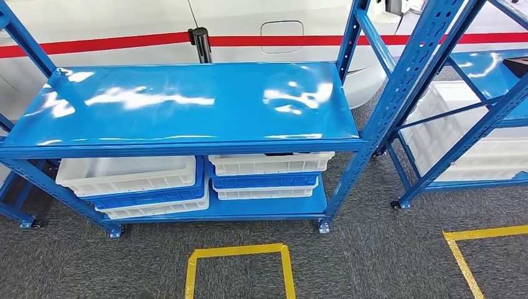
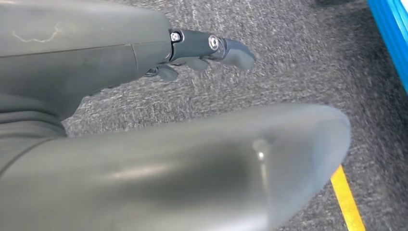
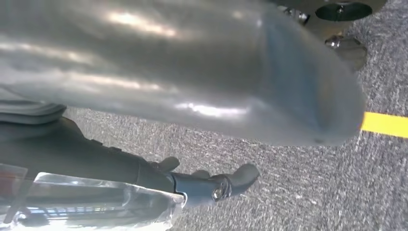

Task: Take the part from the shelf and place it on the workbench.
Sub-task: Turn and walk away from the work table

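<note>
Shelving in glossy blue metal (image 1: 187, 103) takes up most of the head view, its top board bare and shiny. Down in the lower half sit white plastic bins (image 1: 127, 174) stacked with blue ones. Yellow floor tape (image 1: 240, 252) marks a box on the grey carpet (image 1: 373, 261) at bottom centre. Left robot hand (image 2: 202, 50) hangs over carpet, fingers apart, nothing in it. Right robot hand (image 3: 211, 183) has a clear plastic bag (image 3: 96, 202) lying against it at lower left; can't tell if it's actually gripping that, or whether the bag is the part.
</note>
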